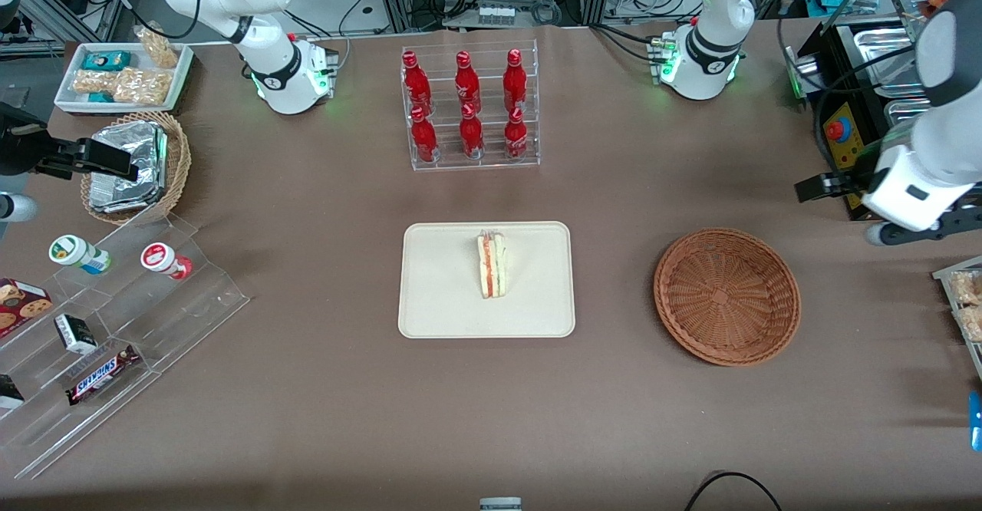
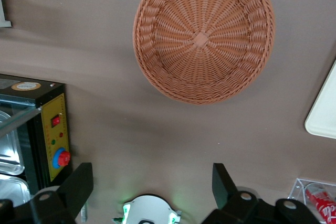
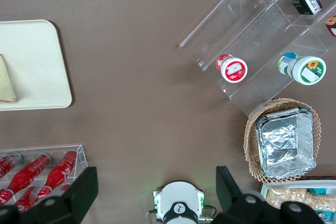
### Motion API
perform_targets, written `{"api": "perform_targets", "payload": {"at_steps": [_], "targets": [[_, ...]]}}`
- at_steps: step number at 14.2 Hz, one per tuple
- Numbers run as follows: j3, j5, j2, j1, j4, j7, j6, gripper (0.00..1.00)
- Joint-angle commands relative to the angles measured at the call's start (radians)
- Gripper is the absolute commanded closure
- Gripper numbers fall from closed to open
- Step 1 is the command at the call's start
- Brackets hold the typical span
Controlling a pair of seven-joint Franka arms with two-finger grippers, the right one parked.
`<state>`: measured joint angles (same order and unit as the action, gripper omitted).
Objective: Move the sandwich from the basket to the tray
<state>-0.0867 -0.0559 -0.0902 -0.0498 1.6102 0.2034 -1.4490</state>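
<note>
The sandwich (image 1: pixel 492 266), a white wedge with orange and green layers, lies on the cream tray (image 1: pixel 430 296) at the table's middle. It also shows on the tray (image 3: pixel 37 61) in the right wrist view (image 3: pixel 6 82). The reddish-brown wicker basket (image 1: pixel 726 296) is empty, beside the tray toward the working arm's end. My left gripper (image 1: pixel 813 189) hangs above the table, farther from the front camera than the basket, and is open and empty. The left wrist view shows its fingers (image 2: pixel 79 182) wide apart, the empty basket (image 2: pixel 203 38) and a tray corner (image 2: pixel 325 114).
A clear rack of red bottles (image 1: pixel 469 108) stands farther back than the tray. A black control box with a red button (image 1: pixel 840 131) sits beside my gripper. A clear stepped stand (image 1: pixel 115 327), a tan basket of foil packets (image 1: pixel 142 166) and a white snack tray (image 1: pixel 123 77) lie toward the parked arm's end.
</note>
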Motion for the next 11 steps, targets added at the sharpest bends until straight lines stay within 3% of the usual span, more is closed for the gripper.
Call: {"api": "perform_targets", "payload": {"at_steps": [1,7,11], "targets": [[-0.013,-0.005,0.03,-0.031,0.002,-0.05,0.05,0.0],[-0.015,0.004,0.0,-0.067,-0.15,-0.056,0.196,0.0],[-0.016,0.011,0.012,-0.067,-0.154,-0.059,0.187,0.0]]}}
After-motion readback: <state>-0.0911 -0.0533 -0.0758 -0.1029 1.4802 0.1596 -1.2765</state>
